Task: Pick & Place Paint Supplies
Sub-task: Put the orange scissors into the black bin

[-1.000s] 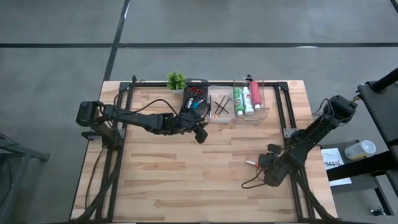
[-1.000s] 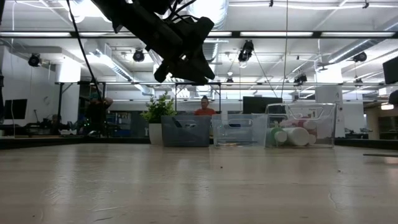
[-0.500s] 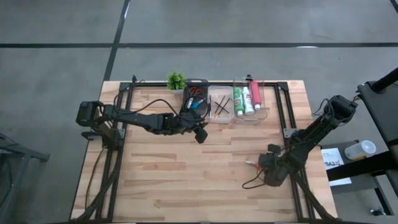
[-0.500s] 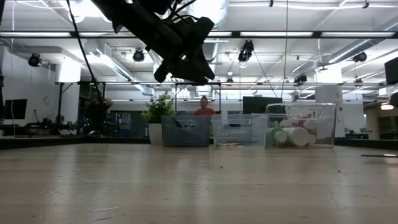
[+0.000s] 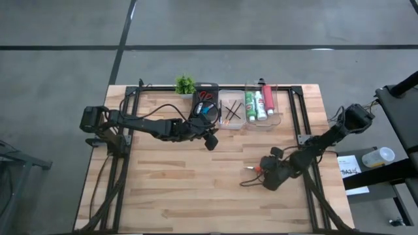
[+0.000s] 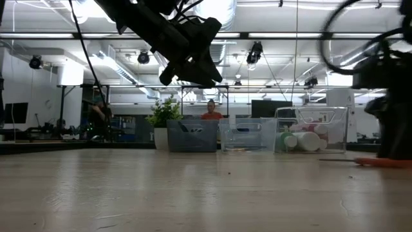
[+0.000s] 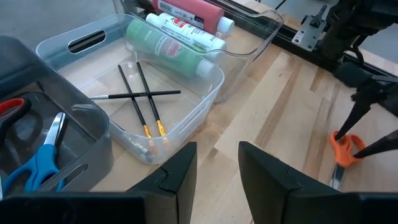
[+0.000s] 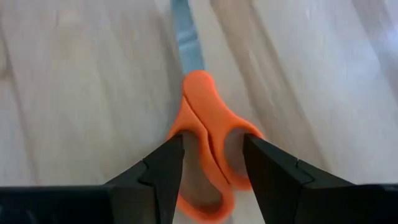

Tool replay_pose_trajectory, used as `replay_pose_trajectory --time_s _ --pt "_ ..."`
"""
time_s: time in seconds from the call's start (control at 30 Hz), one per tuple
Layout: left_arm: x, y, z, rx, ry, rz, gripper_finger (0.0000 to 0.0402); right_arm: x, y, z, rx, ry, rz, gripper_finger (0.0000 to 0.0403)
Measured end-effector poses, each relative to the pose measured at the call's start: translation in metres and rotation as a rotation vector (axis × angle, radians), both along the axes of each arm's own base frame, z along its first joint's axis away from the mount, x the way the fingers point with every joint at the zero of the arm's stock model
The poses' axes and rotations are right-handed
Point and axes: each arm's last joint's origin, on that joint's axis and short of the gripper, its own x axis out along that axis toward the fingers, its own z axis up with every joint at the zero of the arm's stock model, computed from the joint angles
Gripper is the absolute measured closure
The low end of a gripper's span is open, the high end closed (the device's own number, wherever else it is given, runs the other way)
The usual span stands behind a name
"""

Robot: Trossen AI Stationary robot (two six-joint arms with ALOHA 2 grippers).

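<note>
Right wrist view: we found right gripper [image 8: 208,165] pinching orange scissors [image 8: 208,140] on table [image 5: 176,189]. Grasp step judged done; next, carry to dark bin [image 5: 204,104]. Left gripper [image 7: 217,171] spread, hovering beside bin.

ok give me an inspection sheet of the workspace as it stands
surface: wooden table, bare in front.
job's things: orange scissors between the right gripper's fingers; red and blue scissors in the dark bin; brushes in the clear bin; paint tubes in the end bin.
clutter: potted plant at the back edge.
grippers: left gripper open, raised by the bins; right gripper shut on orange scissors, low over the table.
cables: black cable trails by the right gripper.
surroundings: person behind the bins.
</note>
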Motion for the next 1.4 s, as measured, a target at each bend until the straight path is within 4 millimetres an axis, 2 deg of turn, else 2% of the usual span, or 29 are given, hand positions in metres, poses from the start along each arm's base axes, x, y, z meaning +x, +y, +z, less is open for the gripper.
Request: replay_pose_trajectory --time_s 0.3,0.7,0.97,1.2,1.4 --pt "0.0 0.0 0.0 0.0 0.0 0.0 0.0274 0.049 -0.017 -0.001 -0.053 -0.069 0.034 0.0235" --pt "0.0 0.0 0.0 0.0 0.0 0.0 0.0274 0.134 -0.044 -0.016 -0.122 -0.239 0.037 0.0235" --pt "0.0 0.0 0.0 0.0 0.0 0.0 0.0274 0.181 -0.053 -0.017 -0.148 -0.288 0.023 0.0235" --pt "0.0 0.0 0.0 0.0 0.003 0.0 0.0274 0.207 -0.057 -0.02 -0.173 -0.303 0.038 0.0235" --pt "0.0 0.0 0.0 0.0 0.007 -0.001 0.0274 0.205 -0.058 -0.019 -0.175 -0.298 0.043 0.0235"
